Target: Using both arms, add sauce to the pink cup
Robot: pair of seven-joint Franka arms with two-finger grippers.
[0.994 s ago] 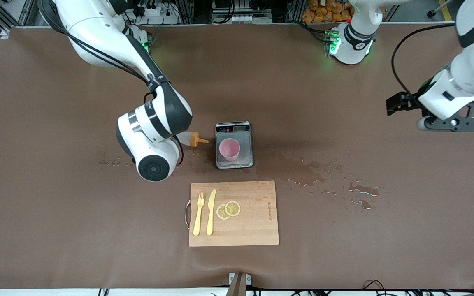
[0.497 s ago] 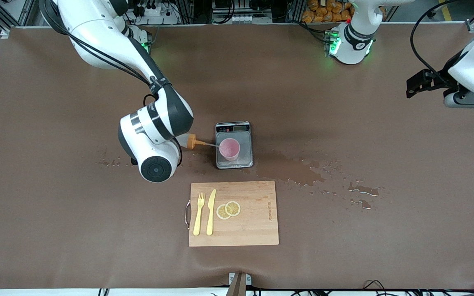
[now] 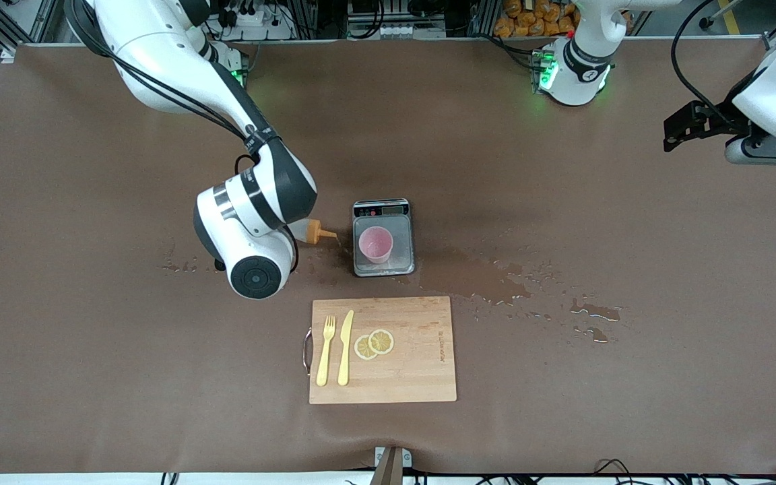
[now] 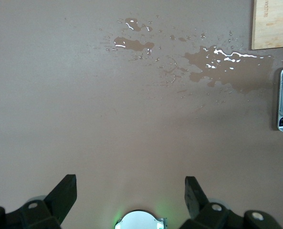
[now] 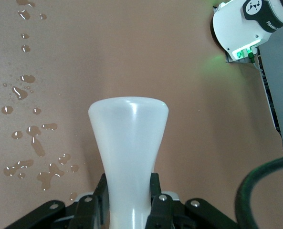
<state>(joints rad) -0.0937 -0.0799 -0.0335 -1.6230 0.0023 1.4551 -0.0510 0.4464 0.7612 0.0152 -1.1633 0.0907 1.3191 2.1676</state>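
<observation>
The right gripper (image 5: pixel 129 210) squeezes a translucent whitish squeeze bottle (image 3: pixel 310 230), its orange nozzle aimed at the pale-pink round cup (image 3: pixel 375 244) on a grey scale (image 3: pixel 383 238). The left gripper (image 4: pixel 131 191) waits wide open and empty over the brown tabletop (image 3: pixel 563 377) at the left arm's end.

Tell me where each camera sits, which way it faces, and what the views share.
Front view: high across the table, facing both arms; right tool hidden by its wrist, holding the sauce bottle sideways, nozzle toward the pink cup on the scale.
Left wrist view: looks down past the open left tool at bare table and spilled liquid.
Right wrist view: looks along the right tool, shut on the bottle.
Shared: front and left wrist views both show the scale, spill and cutting board.
</observation>
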